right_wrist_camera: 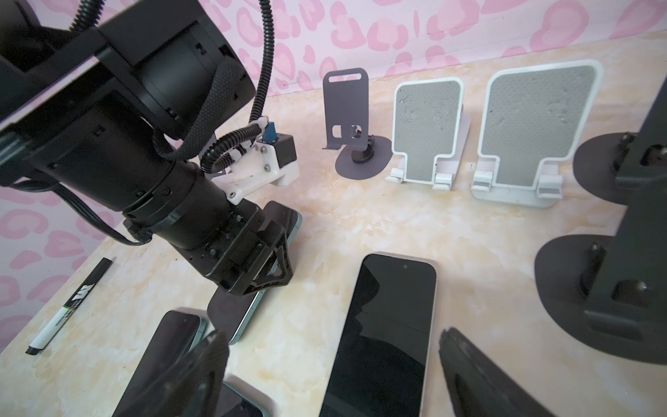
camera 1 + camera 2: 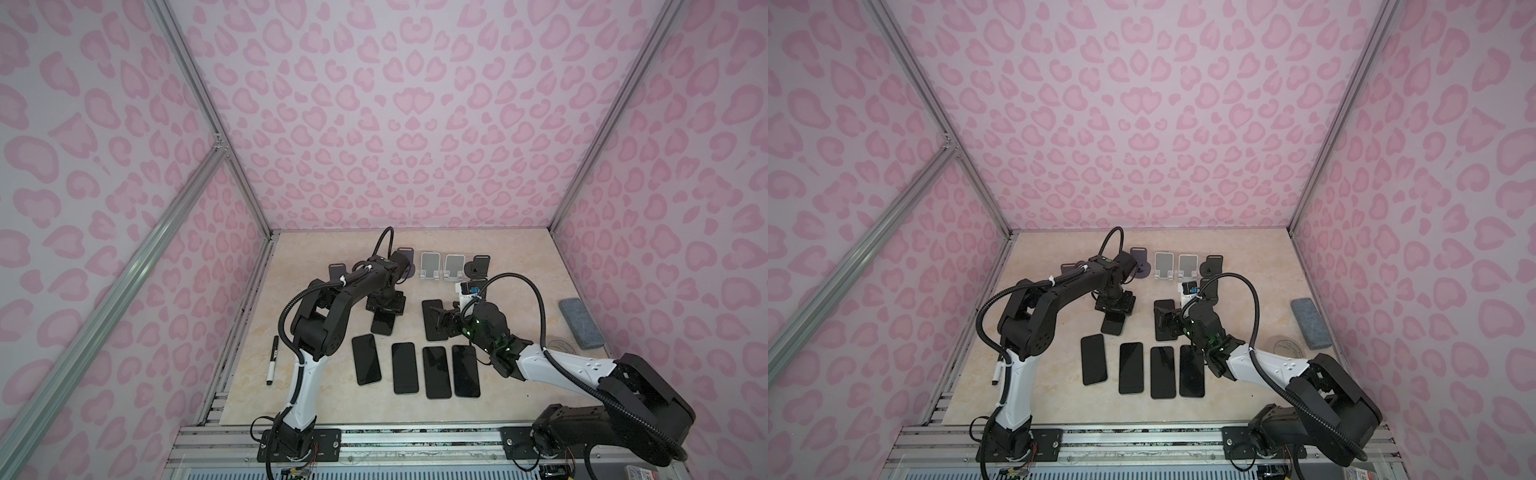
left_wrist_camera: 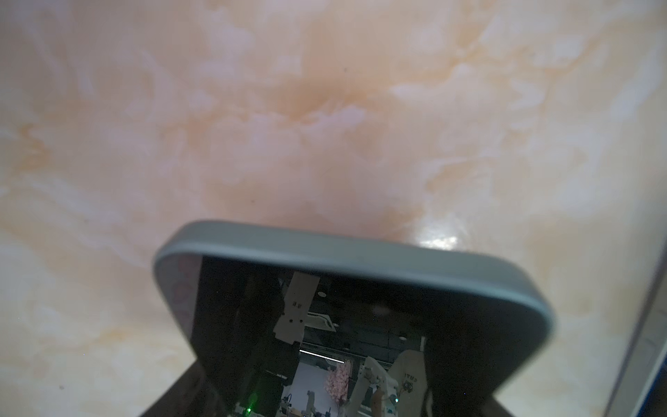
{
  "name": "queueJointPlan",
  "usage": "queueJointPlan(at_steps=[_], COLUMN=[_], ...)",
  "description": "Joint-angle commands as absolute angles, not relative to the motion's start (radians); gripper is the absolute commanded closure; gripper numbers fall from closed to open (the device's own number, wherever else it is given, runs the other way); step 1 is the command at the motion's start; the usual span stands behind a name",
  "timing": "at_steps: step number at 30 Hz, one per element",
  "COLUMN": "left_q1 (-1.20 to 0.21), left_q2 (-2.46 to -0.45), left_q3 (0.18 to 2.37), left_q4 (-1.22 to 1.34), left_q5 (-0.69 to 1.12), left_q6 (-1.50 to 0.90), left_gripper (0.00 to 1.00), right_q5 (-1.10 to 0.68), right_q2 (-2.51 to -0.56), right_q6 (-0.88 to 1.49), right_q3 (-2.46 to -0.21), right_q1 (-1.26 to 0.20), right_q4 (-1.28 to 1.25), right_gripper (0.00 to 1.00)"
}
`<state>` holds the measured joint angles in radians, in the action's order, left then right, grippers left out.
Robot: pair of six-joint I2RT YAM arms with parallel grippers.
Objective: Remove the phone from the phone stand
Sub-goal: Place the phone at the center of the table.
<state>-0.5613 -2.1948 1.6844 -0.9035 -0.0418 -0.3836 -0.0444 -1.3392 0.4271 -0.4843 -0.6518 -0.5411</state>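
Looked like a robot test booth in a lab, not a home. Was boxed in by pink heart-spotted wall panels (image 2: 415, 124) set in bare aluminium framing (image 2: 198, 85). Had a left arm (image 2: 303, 374) and a right arm (image 2: 561, 365) bolted to a slotted metal rail (image 2: 415, 440) along a marble-print desk (image 2: 332, 399). Carried phones (image 2: 403, 368) and phone stands (image 2: 431, 266) laid out in neat rows.

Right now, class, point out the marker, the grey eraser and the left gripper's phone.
marker (image 2: 272, 360), in a top view, mid-barrel
grey eraser (image 2: 581, 323), in a top view, top face
phone (image 3: 379, 317), left wrist view, dark screen
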Motion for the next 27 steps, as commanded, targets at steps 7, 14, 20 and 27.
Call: queueJointPlan(at_steps=[7,14,20,27], left_q1=[-0.582,-0.597,-0.601,-0.607], left_q2=[-2.240,-2.246,-2.260,-2.261], left_q3=[1.699,1.690,1.705,1.705], left_q4=[-0.923,-0.928,-0.917,-0.930], left_q5=[-0.118,-0.109,-0.087,-0.109], left_q6=[-0.478,-0.478,-0.493,-0.490], left_gripper=[0.45,0.42,0.39,0.37], right_q5=[-0.040,-0.031,-0.020,-0.037], right_q2=[-1.338,-1.321,-1.305,-1.318], right_q6=[0.432,0.428,0.417,0.426], right_q3=[-0.484,-0.479,-0.475,-0.477], right_q1=[-0.654,-0.652,-0.653,-0.652], right_q4=[-0.572,-0.566,-0.562,-0.569], right_gripper=[0.07,0.07,0.07,0.07])
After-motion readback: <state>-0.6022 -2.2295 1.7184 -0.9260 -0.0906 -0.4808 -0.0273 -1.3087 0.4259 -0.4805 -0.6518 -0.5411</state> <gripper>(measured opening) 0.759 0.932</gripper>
